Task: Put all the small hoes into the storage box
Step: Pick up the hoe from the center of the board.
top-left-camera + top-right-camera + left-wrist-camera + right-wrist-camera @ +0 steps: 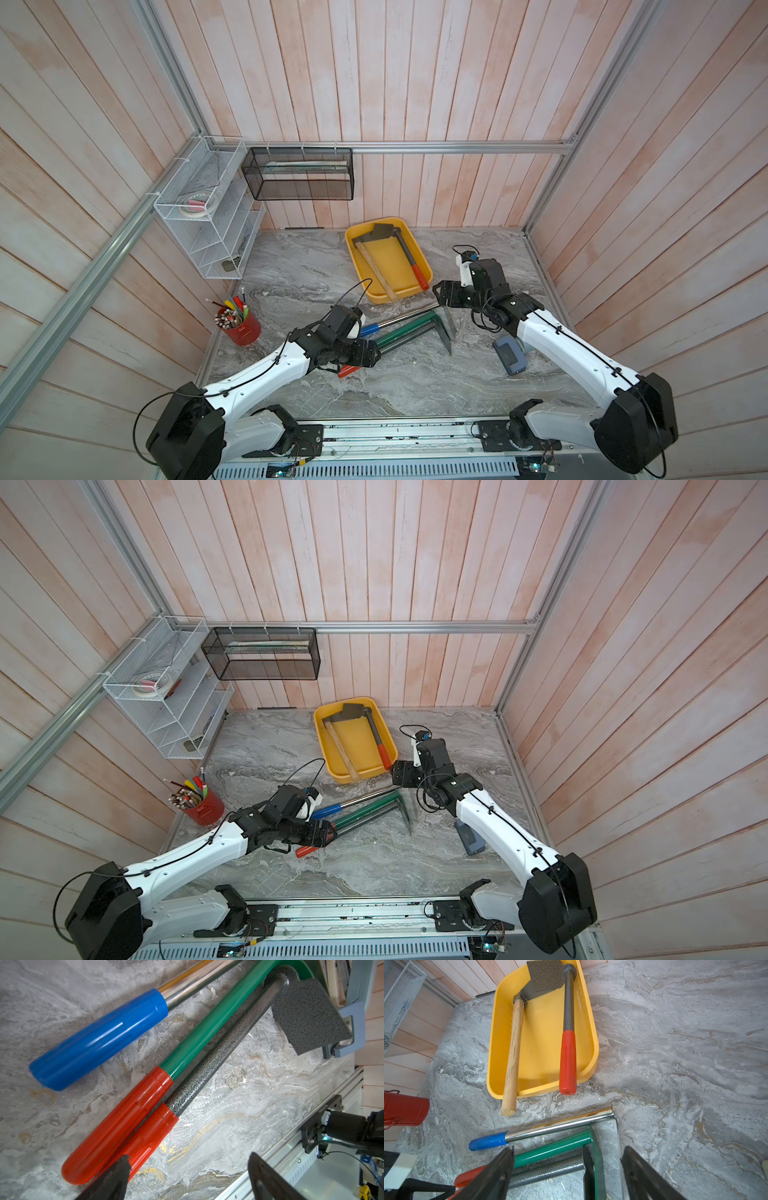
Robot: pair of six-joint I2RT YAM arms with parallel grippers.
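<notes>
Weight of the speckled hoe [218, 1059] likely sits in its steel head [307, 1016], so the spread left claw [188, 1158] should pinch its red grip [149, 1132].

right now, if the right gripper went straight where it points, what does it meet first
Probably the green hoe's blade, seen between the right gripper's open jaws, the dark speckled blade right beside it; depth unclear.

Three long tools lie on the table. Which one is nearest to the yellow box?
The blue-gripped tool with the chrome shaft. The green-shafted tool and the speckled grey hoe have red grips and lie farther from the storage box.
</notes>
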